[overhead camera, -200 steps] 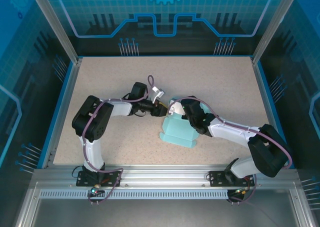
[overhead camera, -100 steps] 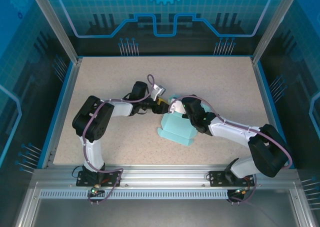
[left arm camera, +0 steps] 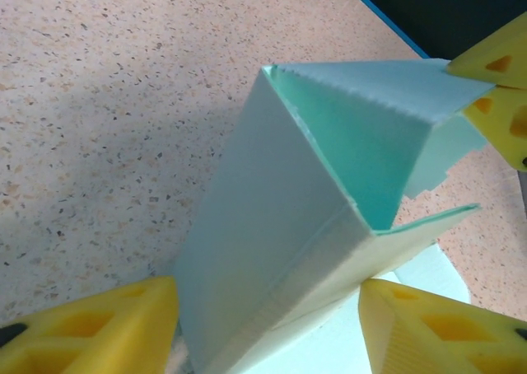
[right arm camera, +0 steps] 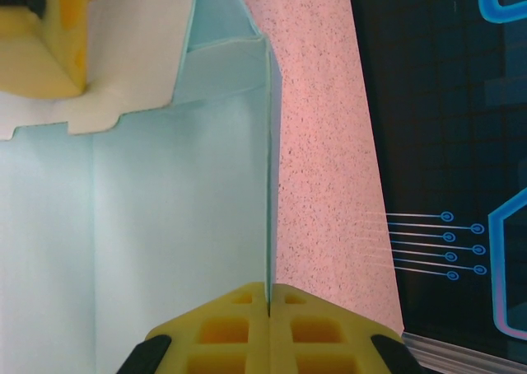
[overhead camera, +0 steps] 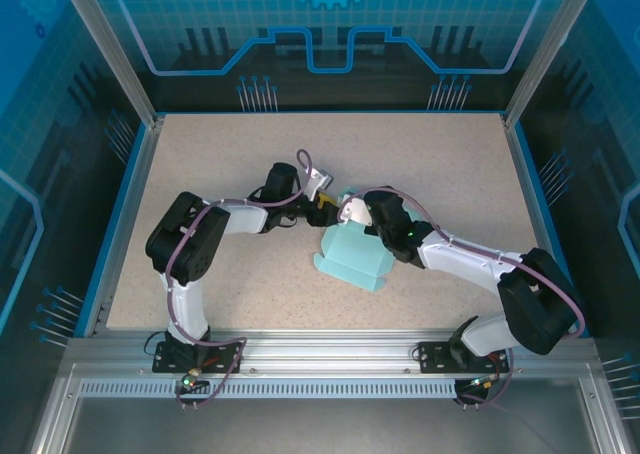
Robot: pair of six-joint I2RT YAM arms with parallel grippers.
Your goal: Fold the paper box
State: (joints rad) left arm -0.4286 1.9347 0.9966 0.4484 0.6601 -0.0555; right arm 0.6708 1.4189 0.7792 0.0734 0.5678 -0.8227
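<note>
Right pincer: here we go, the right gripper (right arm camera: 269, 329) has its yellow fingers pressed flat together, with a thin upright wall of the paper box (overhead camera: 352, 256) nipped edge-on between them.
Left pincer: the left gripper (left arm camera: 268, 333) stands spread, a yellow finger (left arm camera: 99, 329) on either side of the box's raised part. The one at lower left in the left wrist view sits right against a paper wall, and the other is just beside a folded edge. Whether either pad actually presses, I cannot tell.
Meeting point: from above, the two grippers are nose to nose at the far end of the box. The left arm reaches in from the left and the right arm from the right.
Box, place: it sits on the speckled beige table (overhead camera: 220, 154), around the middle and a touch right of centre. Its near end lies flat toward the arm bases.
Box, shape: half up! In the left wrist view, pale teal walls rise into an open-topped pocket. In the top view, a flat panel with small flaps spreads out on the near side.
Box, edge: one raised wall shows a fine-toothed top edge, running up to the right gripper's fingers at the upper right of the left wrist view.
Right wrist view: the pinched wall runs straight up from the fingers, with bare table on its right. A pale flap lies across the upper left, next to the left gripper's yellow finger.
Surround: an aluminium frame (overhead camera: 320, 349) runs along the near edge, and blue patterned panels (overhead camera: 330, 24) stand behind.
</note>
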